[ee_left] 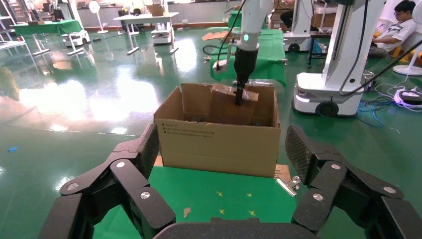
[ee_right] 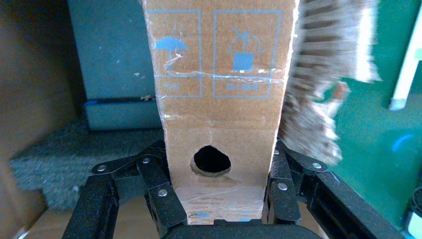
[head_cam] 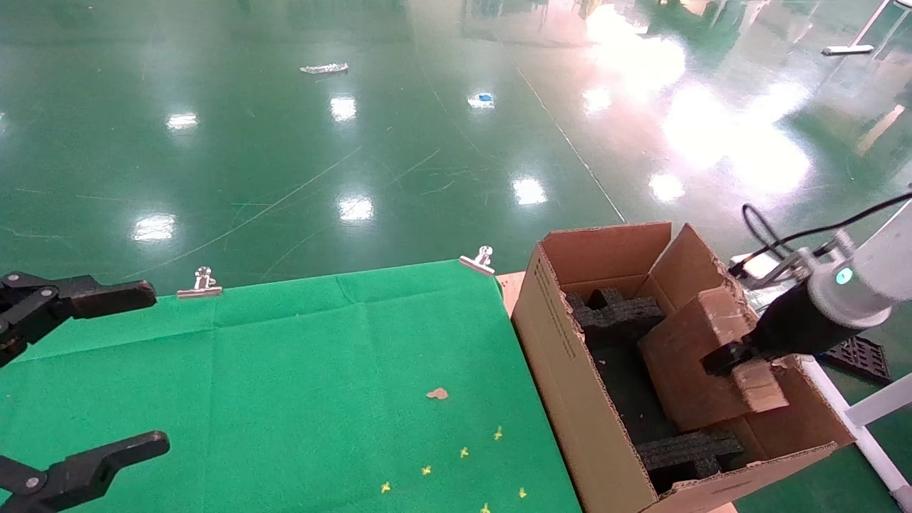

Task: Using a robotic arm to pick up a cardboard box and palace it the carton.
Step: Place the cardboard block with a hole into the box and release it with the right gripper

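Left gripper (head_cam: 71, 370): parked over the near left of the green cloth (head_cam: 285, 385), its two black fingers spread wide with nothing between them; well apart from the work.
Cloth clips: two silver binder clips (head_cam: 201, 283) on the far edge of the cloth.
Carton (head_cam: 570, 370): one, large and brown, standing just beside the right edge of the cloth with torn flaps upright; two black foam pieces (head_cam: 614, 312) show inside, one toward the far end and one near.
Cardboard box (head_cam: 695, 367): one, small and narrow, tilted inside the carton's mouth over its right side, partly below the rim; I cannot tell whether its lower end touches the bottom.
Round hole (ee_right: 212, 160): one, in the box face that looks at the right wrist camera, sitting between the fingers.
Right gripper (head_cam: 737, 355): on the robotic arm (head_cam: 855, 281) reaching in from the right; fingers closed against the two broad sides of the small box, gripping it at one end.
Key relation: the box's long axis runs straight out from the gripper, slanting down and left into the carton, so I reckon what remains is a short lowering between the foam pieces before letting go.
Nearer arm: the right, by far.
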You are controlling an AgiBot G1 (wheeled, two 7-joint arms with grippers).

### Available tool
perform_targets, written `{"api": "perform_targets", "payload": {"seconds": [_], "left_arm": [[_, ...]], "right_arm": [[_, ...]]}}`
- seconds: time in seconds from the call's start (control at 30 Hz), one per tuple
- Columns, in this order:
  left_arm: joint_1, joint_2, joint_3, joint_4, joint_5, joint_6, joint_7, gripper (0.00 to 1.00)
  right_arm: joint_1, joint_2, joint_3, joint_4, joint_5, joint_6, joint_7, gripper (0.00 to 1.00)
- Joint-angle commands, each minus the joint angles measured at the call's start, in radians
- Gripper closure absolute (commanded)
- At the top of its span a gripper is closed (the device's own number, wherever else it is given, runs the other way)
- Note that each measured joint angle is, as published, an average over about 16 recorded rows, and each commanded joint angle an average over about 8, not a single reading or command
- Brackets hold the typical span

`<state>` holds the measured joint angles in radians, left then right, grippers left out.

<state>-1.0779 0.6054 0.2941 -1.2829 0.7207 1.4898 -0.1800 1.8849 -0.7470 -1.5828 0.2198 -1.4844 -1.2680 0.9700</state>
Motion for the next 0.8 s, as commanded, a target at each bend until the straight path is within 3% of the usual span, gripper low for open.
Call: {"api": "perform_targets", "payload": {"seconds": [0.03, 0.43, 0.7, 0.8], "left_arm": [[0.0, 0.0, 0.0, 0.0, 0.0, 0.0, 0.0, 0.0], [0.0, 0.0, 0.001, 0.0, -0.001, 0.0, 0.0, 0.0], [0.0, -0.001, 0.001, 0.0, -0.001, -0.001, 0.001, 0.0], [0.0, -0.001, 0.001, 0.0, -0.001, -0.001, 0.001, 0.0]], "right_arm": [[-0.033, -0.01, 0.008, -0.014, 0.015, 0.027, -0.004, 1.0], [-0.139, -0.049, 0.049, -0.086, 0.08, 0.155, -0.074, 0.97], [-0.147, -0.073, 0.043, -0.129, 0.071, 0.154, -0.105, 0.02], [-0.144, -0.082, 0.04, -0.141, 0.067, 0.148, -0.111, 0.0]]}}
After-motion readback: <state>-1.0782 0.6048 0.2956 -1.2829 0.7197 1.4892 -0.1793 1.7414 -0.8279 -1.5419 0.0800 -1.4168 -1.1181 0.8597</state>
